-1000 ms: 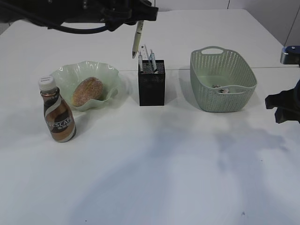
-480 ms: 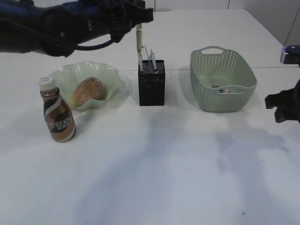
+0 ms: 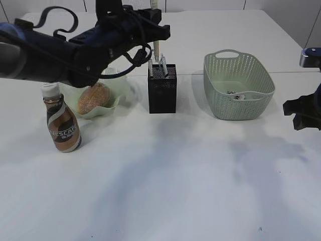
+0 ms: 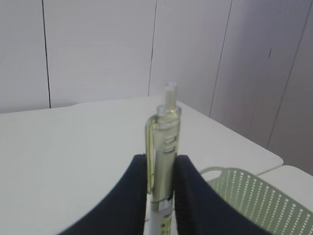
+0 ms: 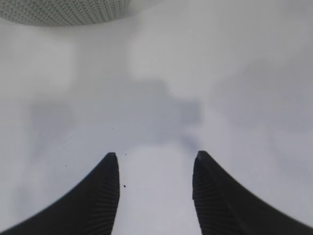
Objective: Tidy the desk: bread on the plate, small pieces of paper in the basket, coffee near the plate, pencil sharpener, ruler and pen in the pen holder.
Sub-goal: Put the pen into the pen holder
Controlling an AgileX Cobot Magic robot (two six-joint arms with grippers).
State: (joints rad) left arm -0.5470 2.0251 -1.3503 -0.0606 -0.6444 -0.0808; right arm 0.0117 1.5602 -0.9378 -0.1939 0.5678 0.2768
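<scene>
My left gripper [image 3: 156, 34] is shut on a pale green pen [image 3: 156, 51] and holds it upright, tip down, at the mouth of the black mesh pen holder [image 3: 162, 91]. The left wrist view shows the pen [image 4: 164, 147] clamped between my jaws [image 4: 161, 169]. Other items stand in the holder. The bread [image 3: 93, 98] lies on the green plate [image 3: 111, 104], partly hidden by my left arm. The coffee bottle [image 3: 60, 120] stands in front of the plate. Small paper pieces [image 3: 235, 94] lie in the green basket [image 3: 238, 85]. My right gripper [image 5: 155, 166] is open and empty.
My right arm [image 3: 304, 108] rests at the right table edge beside the basket. My left arm reaches across the back left, over the plate. The basket rim shows in the left wrist view [image 4: 244, 188] and the basket's lower side in the right wrist view [image 5: 63, 12].
My left arm has dropped and moved right, bringing the pen from above the holder down to its mouth. The arm now covers part of the plate. The right arm has not moved.
</scene>
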